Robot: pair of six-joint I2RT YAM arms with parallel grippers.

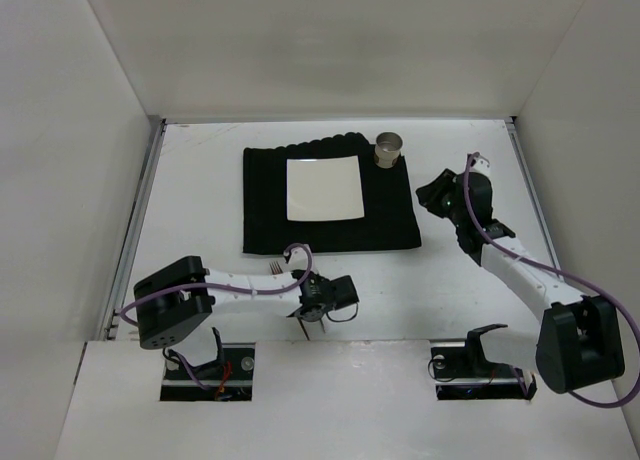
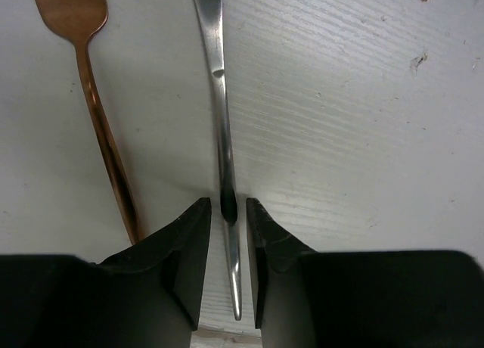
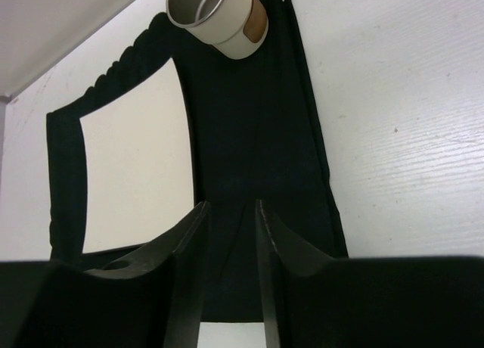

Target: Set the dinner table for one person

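Observation:
On the white dinner table (image 1: pixel 200 180) lies a black ribbed mat (image 1: pixel 265 200) with a white square plate (image 1: pixel 325 188) and a small metal cup (image 1: pixel 388 148) at its far right corner. My left gripper (image 1: pixel 325 305) is low at the table's near edge. In the left wrist view its jaws (image 2: pixel 228 204) stand narrowly open on either side of the handle of a silver utensil (image 2: pixel 219 83), with a copper fork (image 2: pixel 98 136) lying to the left. My right gripper (image 1: pixel 435 195) hovers by the mat's right edge, narrowly open and empty (image 3: pixel 229 208).
The copper fork (image 1: pixel 275 268) shows just beyond my left arm. The right wrist view shows the cup (image 3: pixel 215 15), plate (image 3: pixel 136 159) and mat (image 3: pixel 249 121). White walls enclose the table on three sides. A white ledge with the arm bases runs along the near edge.

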